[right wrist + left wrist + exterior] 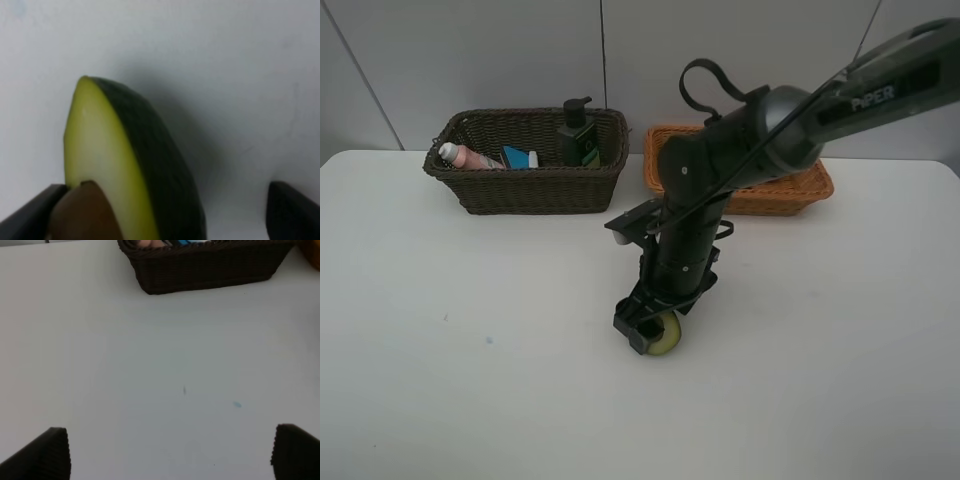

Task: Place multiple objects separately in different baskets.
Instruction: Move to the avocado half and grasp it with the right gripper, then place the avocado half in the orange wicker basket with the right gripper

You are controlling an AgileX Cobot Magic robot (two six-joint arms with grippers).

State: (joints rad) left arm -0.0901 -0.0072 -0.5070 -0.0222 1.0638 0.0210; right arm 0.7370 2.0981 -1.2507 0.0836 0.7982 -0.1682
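The avocado half sits between the right pincer's released, wide-spread fingers.

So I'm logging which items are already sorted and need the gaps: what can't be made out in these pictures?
- Orange-tan basket, exterior high: the right arm covers most of it, so its contents are hidden.
- Dark brown basket, left wrist: cut by the frame edge, contents barely show.
- Avocado half, right wrist: cropped at the frame edge; exterior high, the right pincer hides most of it.
- Left pincer: absent from exterior high.
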